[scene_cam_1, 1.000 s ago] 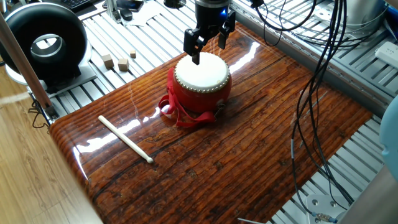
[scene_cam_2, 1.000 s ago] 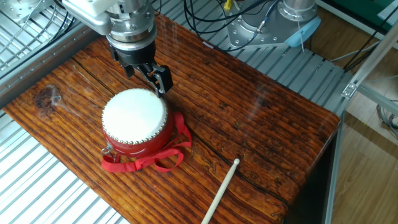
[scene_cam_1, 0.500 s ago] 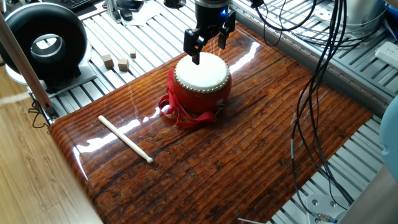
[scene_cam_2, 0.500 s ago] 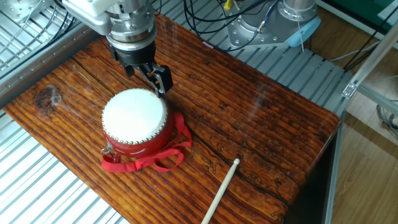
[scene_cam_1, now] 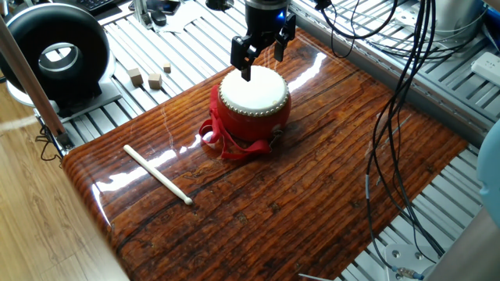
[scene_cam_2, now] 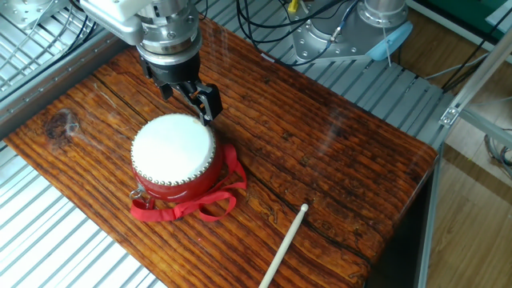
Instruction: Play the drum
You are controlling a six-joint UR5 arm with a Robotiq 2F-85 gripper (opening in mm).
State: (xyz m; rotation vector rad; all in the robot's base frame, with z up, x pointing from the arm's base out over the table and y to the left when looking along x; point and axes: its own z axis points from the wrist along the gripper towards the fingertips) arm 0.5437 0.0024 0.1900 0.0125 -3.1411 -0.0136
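The drum [scene_cam_1: 254, 100] [scene_cam_2: 174, 156] is small and red, with a cream-white skin top, a studded rim and red ribbon loops at its base. It stands upright on the dark wooden board [scene_cam_1: 312, 187] [scene_cam_2: 320, 152]. My gripper [scene_cam_1: 262, 62] [scene_cam_2: 188, 100] hangs just beyond the drum's far rim, fingers pointing down, open and holding nothing. One fingertip [scene_cam_1: 245, 72] overlaps the edge of the skin in one fixed view; touching or just above, I cannot tell. A pale wooden stick [scene_cam_1: 156, 174] [scene_cam_2: 282, 246] lies loose on the board, apart from the drum.
A large black ring-shaped device [scene_cam_1: 56, 55] stands at the back left off the board. Small wooden cubes [scene_cam_1: 153, 78] lie on the slatted metal table beside it. Black cables [scene_cam_1: 398, 117] hang over the board's right side. The arm's base [scene_cam_2: 360, 32] sits beyond the far edge.
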